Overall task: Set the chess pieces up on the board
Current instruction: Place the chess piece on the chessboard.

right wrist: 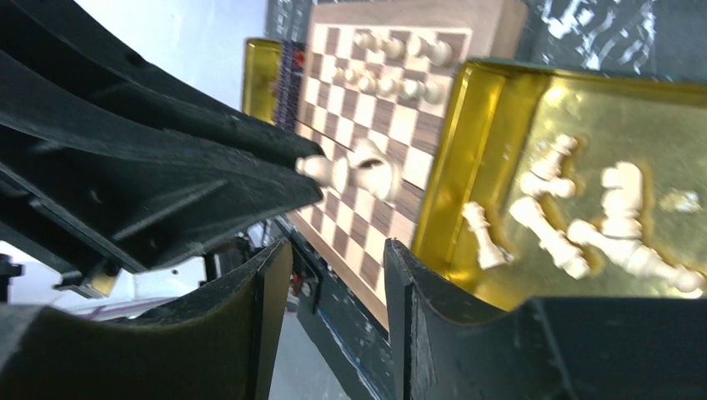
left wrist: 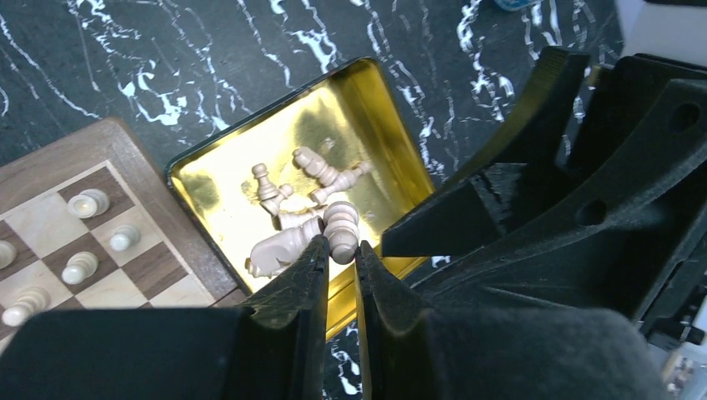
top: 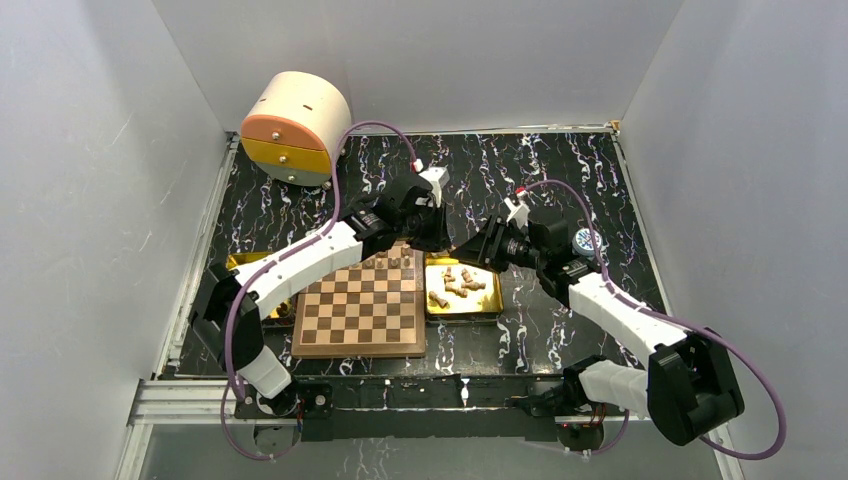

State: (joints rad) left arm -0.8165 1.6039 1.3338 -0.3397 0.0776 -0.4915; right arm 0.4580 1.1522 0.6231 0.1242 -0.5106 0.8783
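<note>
The board [top: 360, 312] lies between the arms, with several chess pieces [top: 398, 261] standing along its far edge. More pieces [top: 458, 287] lie loose in a gold tray [top: 487, 308] to its right. My left gripper [left wrist: 340, 247] is over this tray's far edge, shut on one light tan piece [left wrist: 342, 225] by its end. In the right wrist view that piece [right wrist: 360, 171] sticks out from the left fingers above the board [right wrist: 367, 108]. My right gripper [right wrist: 338, 250] is open and empty, close beside the left gripper over the tray [right wrist: 584, 108].
A second gold tray [top: 240, 264] lies left of the board, partly under my left arm. A round cream, orange and yellow drawer box [top: 295, 125] stands at the back left. White walls enclose the black marbled table [top: 560, 170].
</note>
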